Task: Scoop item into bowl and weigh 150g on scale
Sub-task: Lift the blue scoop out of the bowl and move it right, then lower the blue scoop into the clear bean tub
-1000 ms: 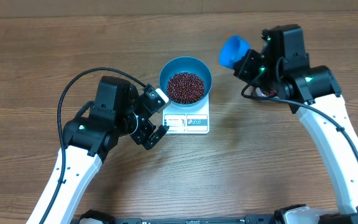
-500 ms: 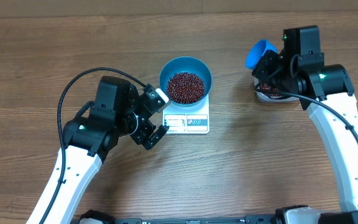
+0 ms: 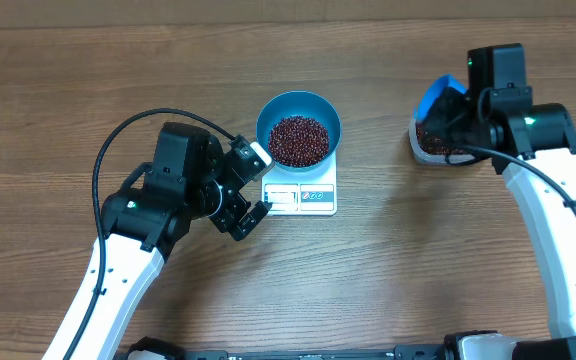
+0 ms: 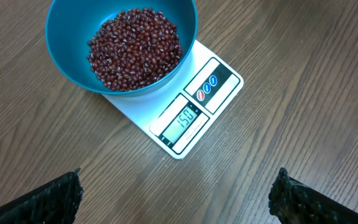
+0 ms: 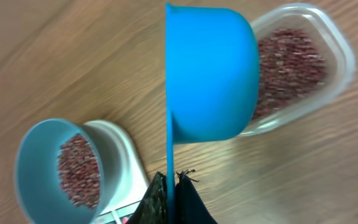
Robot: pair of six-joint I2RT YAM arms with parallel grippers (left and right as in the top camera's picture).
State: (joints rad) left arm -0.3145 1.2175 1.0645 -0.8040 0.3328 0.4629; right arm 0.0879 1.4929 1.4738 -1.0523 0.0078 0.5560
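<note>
**Visitor:** What is the left gripper doing?

**Onlooker:** The left gripper [image 3: 256, 187] stands released. Its fingers are spread wide over the wood-grain tabletop [image 3: 68, 80] and grip nothing. Just ahead of it sits the white scale [image 4: 222, 93], apart from both fingers, with its front strip turned toward the gripper. The display [image 4: 184, 117] appears to read 150.

**Visitor:** And the beans?

**Onlooker:** A heap of dark red-brown beans [image 4: 135, 46] lies in the bottom of the teal bowl [image 4: 61, 37]. The bowl stands on the scale's far half, beyond the display as seen from the gripper.

**Visitor:** The other side?

**Onlooker:** The right gripper [image 5: 171, 196] is clenched on the thin handle of a blue scoop [image 5: 210, 74]. The scoop's cup juts out ahead of the gripper, turned on its side. It sits over a clear plastic tub [image 5: 316, 68] and hides part of it from the wrist camera. More beans lie in the tub. Only the cup's outer wall shows, so I cannot tell whether it carries anything or touches the tub.

**Visitor:** Anything in the way?

**Onlooker:** From the right gripper, the bowl and scale lie well off to one side, blurred, with wood tabletop between. A black cable [image 3: 96, 180] loops out behind the left gripper, on the side away from the scale.
</note>
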